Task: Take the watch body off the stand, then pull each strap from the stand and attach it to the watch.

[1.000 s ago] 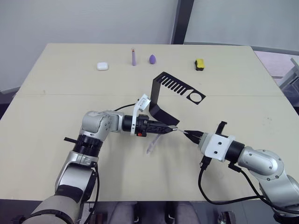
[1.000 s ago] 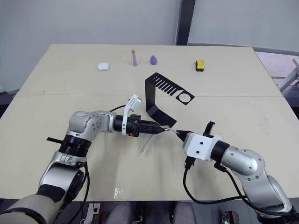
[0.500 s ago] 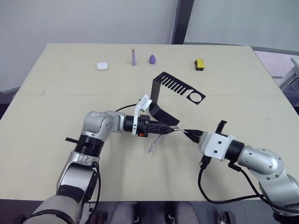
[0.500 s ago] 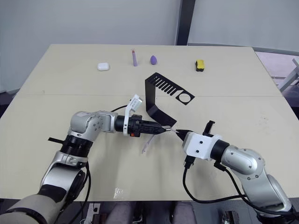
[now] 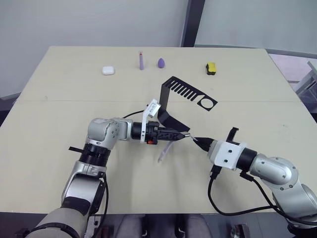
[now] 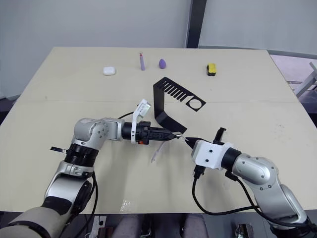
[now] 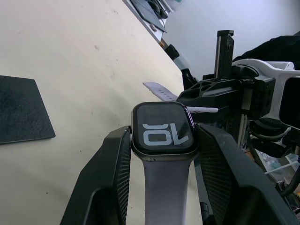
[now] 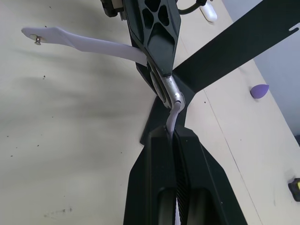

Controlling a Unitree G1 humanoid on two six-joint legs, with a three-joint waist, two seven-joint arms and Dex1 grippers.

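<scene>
Bench (image 5: 54, 114) centre holds the emptied stand (image 5: 171, 111). Just in front of it, the left gripper (image 7: 161, 154) clamps the watch body (image 7: 163, 130), one strap (image 5: 164, 150) already hanging from it. The right gripper (image 8: 173, 140) pinches the second strap (image 8: 171, 119) against the case; seating it remains.

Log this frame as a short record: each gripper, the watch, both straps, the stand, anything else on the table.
left gripper: shut on the watch body by its sides
first strap: attached to the watch, hanging toward the table
right gripper: shut on the second strap, its end at the watch's free edge
stand: no watch or straps on it, just behind the grippers
far edge: white case, purple stick, purple drop-shaped piece, yellow-and-black block
</scene>
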